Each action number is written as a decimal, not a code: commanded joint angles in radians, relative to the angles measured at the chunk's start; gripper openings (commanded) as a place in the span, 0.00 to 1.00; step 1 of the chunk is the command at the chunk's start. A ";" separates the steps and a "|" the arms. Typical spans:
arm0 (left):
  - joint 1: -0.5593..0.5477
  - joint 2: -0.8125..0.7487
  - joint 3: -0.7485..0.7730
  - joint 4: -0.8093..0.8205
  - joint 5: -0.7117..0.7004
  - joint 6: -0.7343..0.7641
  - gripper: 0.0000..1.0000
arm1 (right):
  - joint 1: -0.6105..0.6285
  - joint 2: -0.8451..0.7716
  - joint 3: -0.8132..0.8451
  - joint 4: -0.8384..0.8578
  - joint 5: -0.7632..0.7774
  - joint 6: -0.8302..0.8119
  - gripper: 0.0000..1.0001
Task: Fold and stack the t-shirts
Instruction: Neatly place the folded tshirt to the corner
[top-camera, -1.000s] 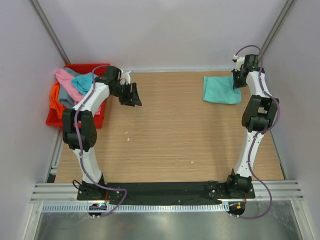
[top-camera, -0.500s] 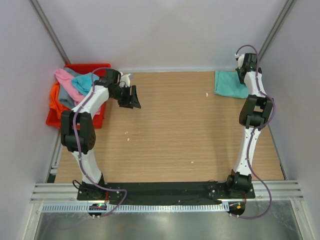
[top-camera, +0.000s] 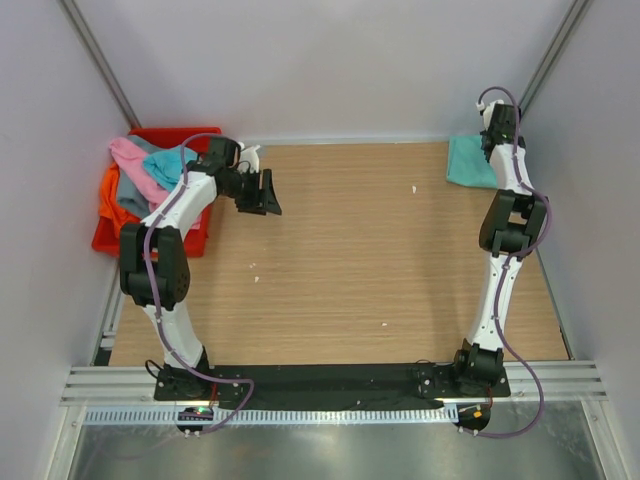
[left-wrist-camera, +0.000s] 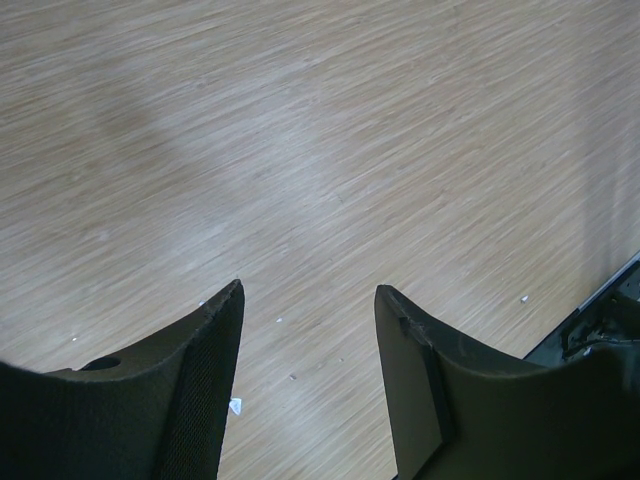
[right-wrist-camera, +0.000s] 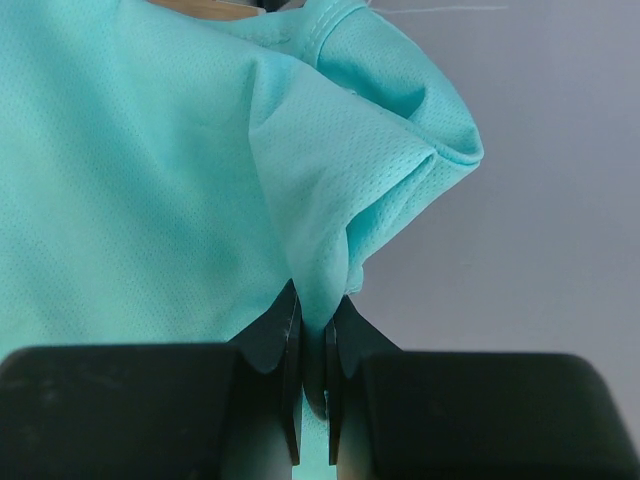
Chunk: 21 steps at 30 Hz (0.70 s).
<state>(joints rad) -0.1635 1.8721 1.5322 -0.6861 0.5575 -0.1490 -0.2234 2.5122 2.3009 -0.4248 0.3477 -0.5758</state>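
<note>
The right gripper (right-wrist-camera: 313, 320) pinches the green shirt (right-wrist-camera: 150, 180) at the far right corner of the table (top-camera: 350, 270). That thin fold may slip. The left gripper (left-wrist-camera: 308, 290) is spread, empty.

We look down on a light wooden table (top-camera: 340, 270) with a fine straight grain and a few white specks (top-camera: 414, 188). Plain pale lilac surfaces close it in: the far wall (top-camera: 330, 60), left wall (top-camera: 40, 220) and right wall (top-camera: 605, 220). Slanting metal struts (top-camera: 100, 65) run up both far corners. Aluminium rails (top-camera: 100, 385) and a grey metal sheet (top-camera: 330, 455) line the near edge. The light is soft and even.
</note>
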 joint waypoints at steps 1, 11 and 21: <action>-0.001 -0.034 -0.007 0.030 -0.002 0.012 0.57 | -0.010 0.022 0.052 0.093 0.063 -0.047 0.01; -0.001 -0.030 -0.010 0.031 -0.018 0.017 0.57 | -0.021 0.056 0.055 0.156 0.106 -0.073 0.01; -0.002 -0.024 -0.021 0.037 -0.024 0.022 0.58 | -0.021 0.091 0.065 0.259 0.135 -0.127 0.02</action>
<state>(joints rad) -0.1635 1.8721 1.5135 -0.6827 0.5385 -0.1474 -0.2398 2.6083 2.3192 -0.2710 0.4477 -0.6712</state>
